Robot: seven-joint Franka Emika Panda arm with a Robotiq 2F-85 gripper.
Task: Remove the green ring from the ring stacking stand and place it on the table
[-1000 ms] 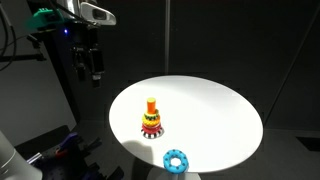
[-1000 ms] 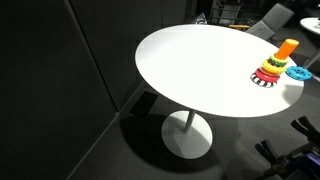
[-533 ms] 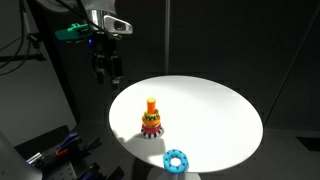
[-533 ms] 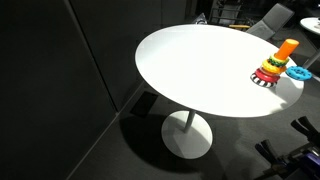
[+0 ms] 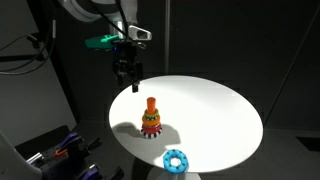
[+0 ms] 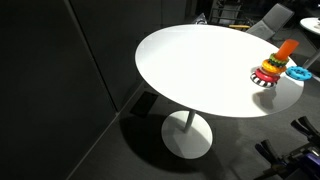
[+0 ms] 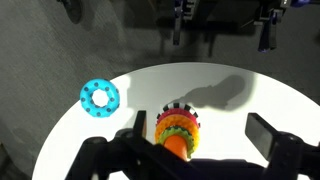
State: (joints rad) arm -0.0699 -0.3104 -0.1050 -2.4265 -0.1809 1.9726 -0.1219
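Our tool [image 5: 128, 86] hangs released, its fingers wide apart and empty, above the far left edge of the large round white table [image 5: 215, 110]. We are on the approach. The green scalloped ring [image 7: 176, 131] sits on the orange-pegged ring stacking stand [image 5: 151, 118], left of the table's centre. Next, we judge, the tool must come down around the peg and clasp that ring.
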